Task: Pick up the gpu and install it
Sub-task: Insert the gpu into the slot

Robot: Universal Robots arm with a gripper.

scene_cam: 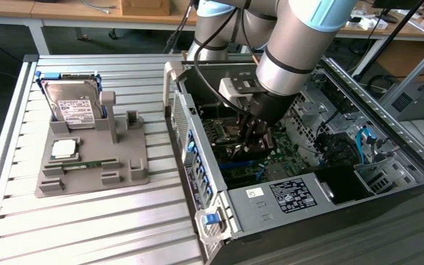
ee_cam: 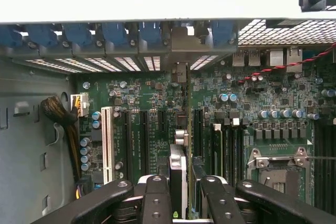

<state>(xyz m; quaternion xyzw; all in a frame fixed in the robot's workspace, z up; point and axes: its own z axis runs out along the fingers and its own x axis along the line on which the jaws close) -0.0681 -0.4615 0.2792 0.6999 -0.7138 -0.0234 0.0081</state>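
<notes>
No text legible. White label on hard drive (scene_cam: 73, 110), upper left of exterior view, and dark label on power supply (scene_cam: 291, 196), lower centre: print unreadable.

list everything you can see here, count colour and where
computer case: one, grey and black, open, on the exterior view's right of the slatted table
motherboard: one, green, inside the case
gpu: one, thin dark card seen edge-on, between the pincer's fingers above the motherboard slots
white expansion slot: one, on the motherboard
hard drive: one, silver with white label, standing in the grey holder
grey holder: one, on the table's left in the exterior view
memory stick: one, green, lying in the holder
slatted table: one, light grey
robot arm: one, grey and light blue, reaching into the case
pincer: one, black, closed on the gpu
</notes>
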